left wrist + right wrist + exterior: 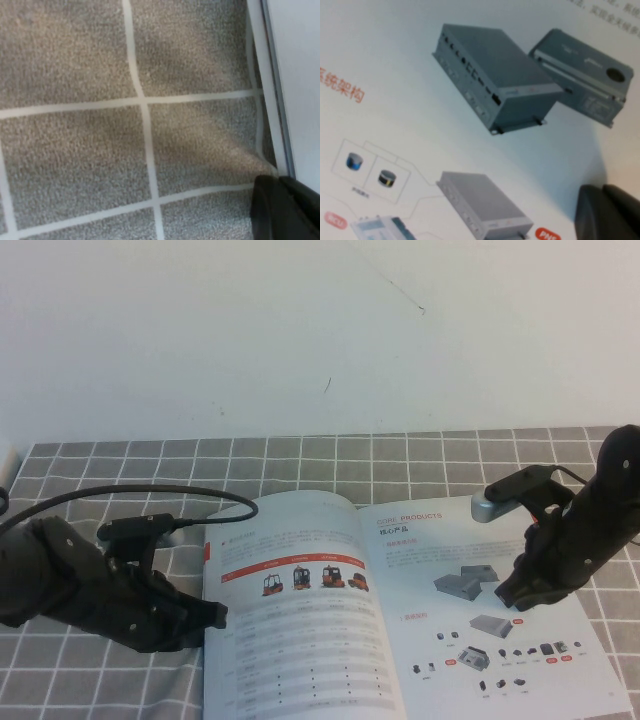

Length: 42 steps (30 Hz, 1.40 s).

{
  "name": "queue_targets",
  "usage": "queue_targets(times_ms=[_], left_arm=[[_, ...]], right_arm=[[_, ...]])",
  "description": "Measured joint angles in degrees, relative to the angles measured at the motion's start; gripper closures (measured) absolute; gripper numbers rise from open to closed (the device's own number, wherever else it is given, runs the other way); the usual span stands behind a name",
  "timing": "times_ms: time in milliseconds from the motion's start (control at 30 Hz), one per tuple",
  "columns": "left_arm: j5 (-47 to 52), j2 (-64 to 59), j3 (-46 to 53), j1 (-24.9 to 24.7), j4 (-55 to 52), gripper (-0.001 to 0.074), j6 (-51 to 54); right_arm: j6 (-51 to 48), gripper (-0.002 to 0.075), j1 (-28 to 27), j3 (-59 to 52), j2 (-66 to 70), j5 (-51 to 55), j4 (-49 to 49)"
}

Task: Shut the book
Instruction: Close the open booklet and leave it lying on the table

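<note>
Left gripper [216, 616], right gripper [508, 596] at crosswise book [320, 640]

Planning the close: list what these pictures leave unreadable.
High view, bottom border cuts off the open white product catalogue.
High view, the black left hand at its left edge hides its own contact.
Same for the black right hand over the right page.
Its print: too small.

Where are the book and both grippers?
book [300, 640]: high view, left page.
left gripper [217, 616]: high view, tip, at book's left edge.
right gripper [508, 597]: high view, tip, over right page.
</note>
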<state>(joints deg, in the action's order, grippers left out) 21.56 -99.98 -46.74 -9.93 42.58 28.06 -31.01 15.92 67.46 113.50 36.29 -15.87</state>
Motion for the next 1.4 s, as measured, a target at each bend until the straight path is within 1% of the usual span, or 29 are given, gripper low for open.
queue_targets(times_ms=[233, 333, 433, 533, 667, 867, 967, 1067, 1133, 1167, 1200, 1333, 1400], left_arm=[[-0.07, 0.00, -0.03, -0.42, 0.65, 0.0737, -0.11], [-0.27, 0.00, -0.26, -2.22, 0.65, 0.0737, -0.11], [0.39, -0.23, -1.57, -5.18, 0.65, 0.0737, -0.11], [1.32, -0.23, -4.01, -8.49, 1.19, 0.0737, -0.11], [2.81, -0.23, -8.03, -11.48, 2.82, 0.0737, -0.01], [3.99, -0.23, -13.07, -13.08, 6.16, 0.0737, 0.79], [4.77, -0.23, -13.90, -13.08, 4.64, 0.0737, 0.87], [6.59, -0.23, -13.90, -13.08, -2.68, 0.0737, -1.73], [7.32, -0.23, -13.90, -13.08, -11.26, 0.0737, -7.35], [7.59, -0.23, -13.90, -13.08, -15.49, 0.0737, -11.33], [7.96, -0.23, -13.90, -13.08, -22.58, 0.0737, -16.05], [11.04, -0.23, -13.90, -13.08, -44.20, 0.0737, -34.41], [13.04, -0.23, -13.90, -13.08, -52.01, 0.0737, -41.21]], right_arm=[[-0.11, 0.0727, 0.00, 0.00, 0.00, 0.04, 0.00], [-0.21, 0.0727, 0.00, 0.00, 0.00, 0.13, 0.00], [-0.21, 0.0727, 0.00, 0.00, 0.00, 0.13, -0.11], [-0.21, 0.0727, 0.00, 0.00, 0.00, 0.13, -0.11], [-0.21, 0.0727, 0.00, 0.00, 0.00, 0.13, -0.22], [-0.21, 0.0727, 0.00, 0.00, 0.00, 0.13, -0.69], [-0.21, 0.0727, 0.00, 0.00, 0.00, 0.13, -0.90], [-0.21, 0.0727, 0.00, 0.00, 0.00, 0.24, -1.10], [-0.21, 0.0727, 0.00, 0.00, 0.00, 0.26, -1.20], [-0.21, 0.0727, 0.00, 0.00, 0.00, 0.26, -1.33], [-0.21, 0.0727, 0.00, 0.00, 0.00, 0.30, -1.33], [-0.21, 0.0727, 0.00, 0.00, 0.00, 0.39, -1.45], [-0.21, 0.0727, 0.00, 0.00, 0.00, 0.53, -1.55]])
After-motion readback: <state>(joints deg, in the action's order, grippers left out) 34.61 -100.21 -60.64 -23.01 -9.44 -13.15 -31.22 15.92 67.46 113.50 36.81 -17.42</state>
